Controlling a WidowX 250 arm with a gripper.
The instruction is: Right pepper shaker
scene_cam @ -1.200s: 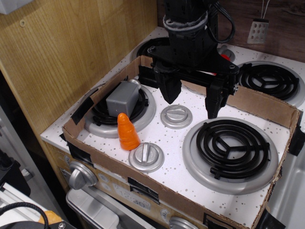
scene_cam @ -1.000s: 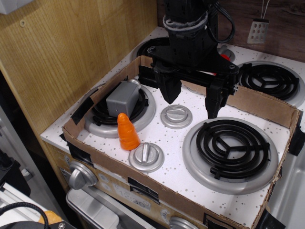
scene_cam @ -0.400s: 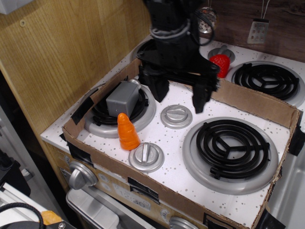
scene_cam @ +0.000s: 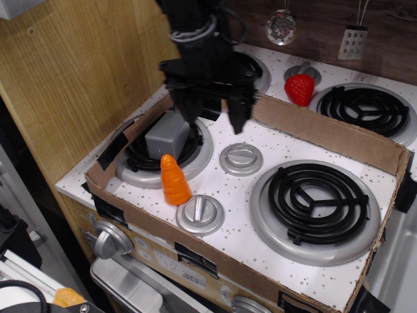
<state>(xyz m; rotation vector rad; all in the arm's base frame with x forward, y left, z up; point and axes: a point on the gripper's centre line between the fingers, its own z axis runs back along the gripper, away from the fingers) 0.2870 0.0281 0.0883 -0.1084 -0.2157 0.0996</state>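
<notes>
The pepper shaker [scene_cam: 167, 135] is a grey boxy block lying on its side on the left burner [scene_cam: 140, 171], its silvery cap end toward the back and mostly hidden. My black gripper [scene_cam: 212, 123] hangs open just behind and to the right of it, left finger close above the shaker's far end, right finger over the white stove top. It holds nothing.
An orange cone toy [scene_cam: 174, 180] stands just in front of the shaker. Two flat silver knobs [scene_cam: 241, 158] [scene_cam: 200, 214] lie mid-stove. A cardboard wall [scene_cam: 339, 139] rings the area. A large black burner [scene_cam: 314, 199] is at right; a red strawberry [scene_cam: 300, 89] lies behind the wall.
My gripper has moved left and toward the back, from above the middle knob to over the shaker's far end. It stays open. The shaker and cone have not moved.
</notes>
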